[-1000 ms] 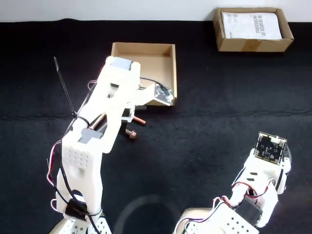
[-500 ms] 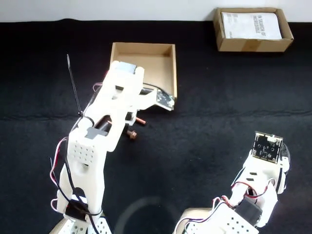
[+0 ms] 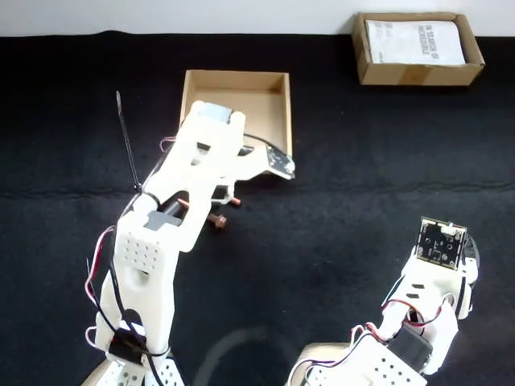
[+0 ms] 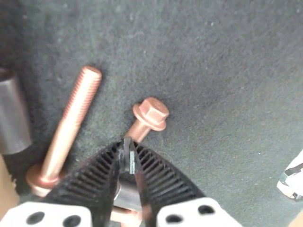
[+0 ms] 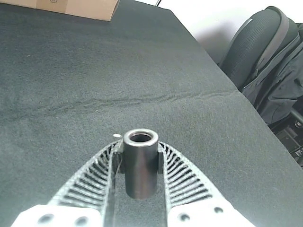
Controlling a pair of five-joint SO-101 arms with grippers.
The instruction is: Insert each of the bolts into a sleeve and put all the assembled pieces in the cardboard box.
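Covering the table is a black cloth, w/ a dark backpack standing off its edge in the right wrist view. The left arm stretches from the near edge toward the cardboard box, its wrist overlapping the box's near left corner in the high view. The right arm sits folded at the near right corner, well apart from that box. At the far right edge is a second box holding a paper sheet w/ lines of print, too small to read. A black cable tie sticks up beside the left arm. The right gripper is clamped on a dark metal sleeve, held upright btwn the jaws, open bore toward the camera. The left gripper has its jaws pressed together to a thin slit, tips right over the shaft of a copper bolt lying on the cloth near the cardboard box, hex head just past the tips; can't tell if the tips touch it. A second bolt lies just beside it, & a second sleeve lies beside that one, on the side away from the first bolt.
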